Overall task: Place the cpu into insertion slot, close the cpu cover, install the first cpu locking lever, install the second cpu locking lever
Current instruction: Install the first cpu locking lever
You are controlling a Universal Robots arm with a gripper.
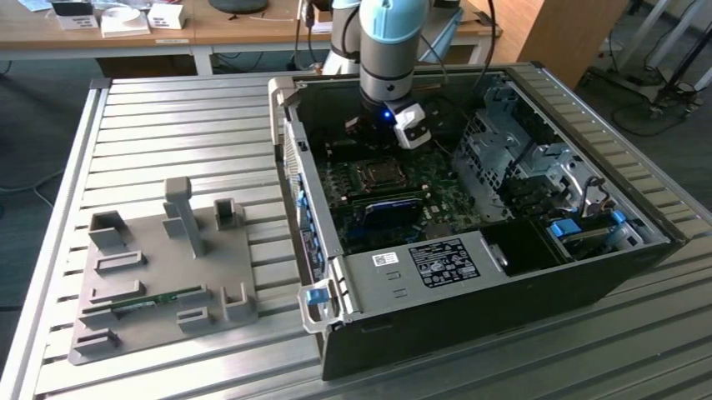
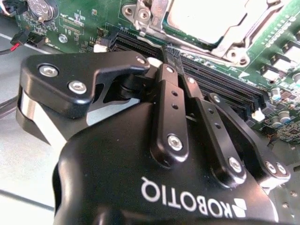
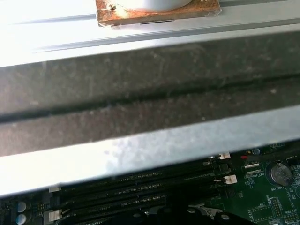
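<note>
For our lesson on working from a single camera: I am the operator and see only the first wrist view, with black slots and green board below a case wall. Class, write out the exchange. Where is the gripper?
Observer: In the exterior view the gripper hangs inside the open computer case, close to the socket.
Operator: Is the chip in?
Observer: Yes. In the second wrist view the chip sits in the socket, and the metal frame appears to lie over its edges.
Operator: Are the fingers holding anything?
Observer: No. The fingertips meet, empty, over the memory slots.
</note>
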